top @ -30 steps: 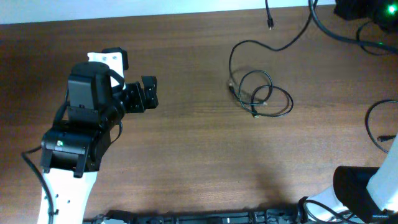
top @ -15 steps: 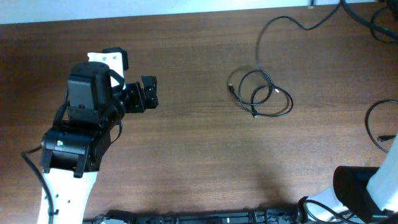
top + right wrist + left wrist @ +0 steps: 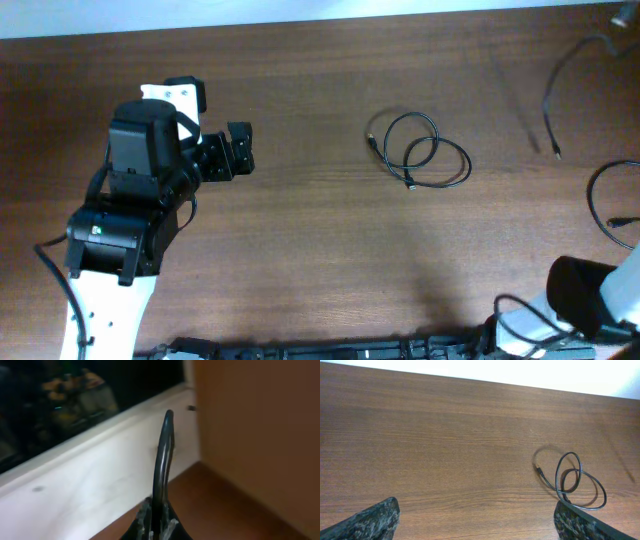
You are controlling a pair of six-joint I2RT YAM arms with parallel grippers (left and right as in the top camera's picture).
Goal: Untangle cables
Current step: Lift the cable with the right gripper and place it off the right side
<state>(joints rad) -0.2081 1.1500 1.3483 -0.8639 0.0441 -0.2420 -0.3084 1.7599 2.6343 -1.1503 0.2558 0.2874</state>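
My right gripper (image 3: 156,527), clenched on the lifted cable (image 3: 162,455), holds it above the desk's (image 3: 300,260) far right corner. My left gripper (image 3: 242,150) hangs released near the left edge. The coiled cable (image 3: 432,143) lies right of centre: light, limp, probably slippery, best pinched beside a plug end.
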